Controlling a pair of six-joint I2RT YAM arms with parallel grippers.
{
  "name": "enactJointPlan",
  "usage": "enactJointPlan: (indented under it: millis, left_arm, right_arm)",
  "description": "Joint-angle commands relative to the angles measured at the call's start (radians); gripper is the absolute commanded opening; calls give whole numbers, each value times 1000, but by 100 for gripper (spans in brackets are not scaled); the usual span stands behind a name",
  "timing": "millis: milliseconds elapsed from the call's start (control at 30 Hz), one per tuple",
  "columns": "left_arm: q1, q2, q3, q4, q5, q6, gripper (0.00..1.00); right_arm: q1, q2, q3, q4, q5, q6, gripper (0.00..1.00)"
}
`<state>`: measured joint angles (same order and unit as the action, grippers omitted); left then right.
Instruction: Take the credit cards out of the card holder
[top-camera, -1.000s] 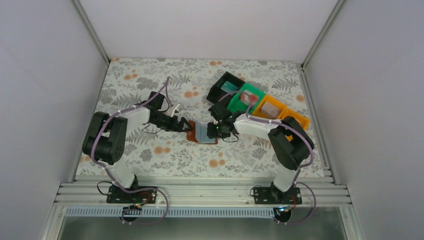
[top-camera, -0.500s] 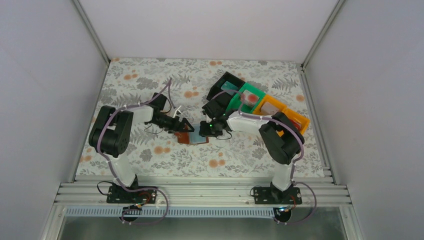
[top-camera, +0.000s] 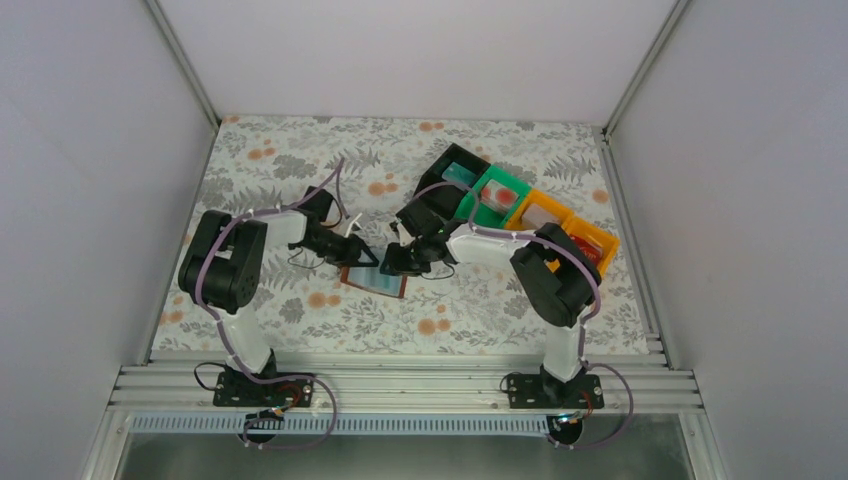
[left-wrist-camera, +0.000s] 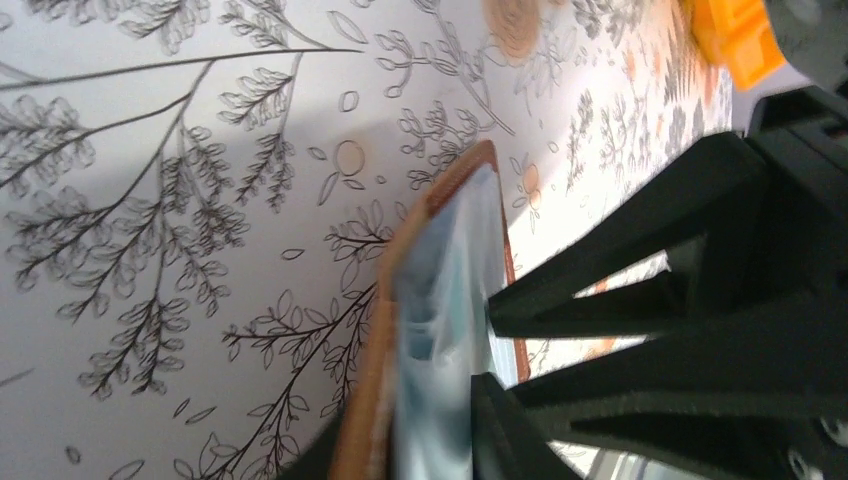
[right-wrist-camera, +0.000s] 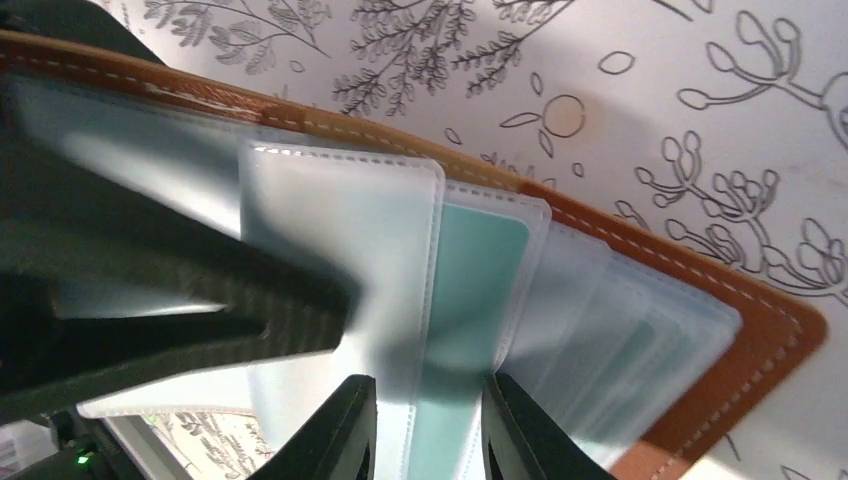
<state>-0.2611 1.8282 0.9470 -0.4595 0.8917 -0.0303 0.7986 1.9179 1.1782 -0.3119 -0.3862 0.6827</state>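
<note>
The card holder (top-camera: 375, 282) lies open on the floral table, brown outside and pale blue-grey inside. In the left wrist view it shows edge-on, and my left gripper (left-wrist-camera: 410, 440) (top-camera: 355, 262) is shut on its left edge, one finger under the brown cover (left-wrist-camera: 365, 380) and one on the clear sleeves. My right gripper (right-wrist-camera: 430, 420) (top-camera: 392, 265) reaches in from the right with its jaws part-way apart. Its fingertips (right-wrist-camera: 350, 430) rest on the sleeves either side of a teal credit card (right-wrist-camera: 480, 280), which sits inside its sleeve. The holder's brown rim (right-wrist-camera: 700, 270) runs behind the sleeves.
A row of bins stands at the back right: black (top-camera: 447, 180), green (top-camera: 495, 195) and orange (top-camera: 560, 222). Each holds a flat card. The right arm's elbow (top-camera: 550, 275) rises just in front of the orange bin.
The card holder has slid left and toward the near edge together with my right gripper. My left gripper, wide open earlier, has closed onto the holder's edge.
</note>
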Motion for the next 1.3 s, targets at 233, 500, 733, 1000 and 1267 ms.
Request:
enactJointPlan:
  millis: [233, 500, 733, 1000, 1267]
  left_arm:
    - [-2, -26, 23, -45, 33, 66, 2]
    - [-1, -149, 136, -157, 148, 216, 2]
    - [-2, -231, 301, -384, 299, 436, 2]
    - [-10, -262, 437, -490, 315, 498, 2]
    - [-25, -303, 499, -553, 329, 535, 2]
  right_arm:
    - [-18, -148, -70, 123, -50, 12, 30]
    - [-97, -394, -190, 120, -19, -83, 45]
    - [-133, -598, -253, 215, -94, -199, 75]
    - [-168, -687, -315, 286, -124, -216, 89]
    - [-186, -716, -332, 322, -139, -238, 85]
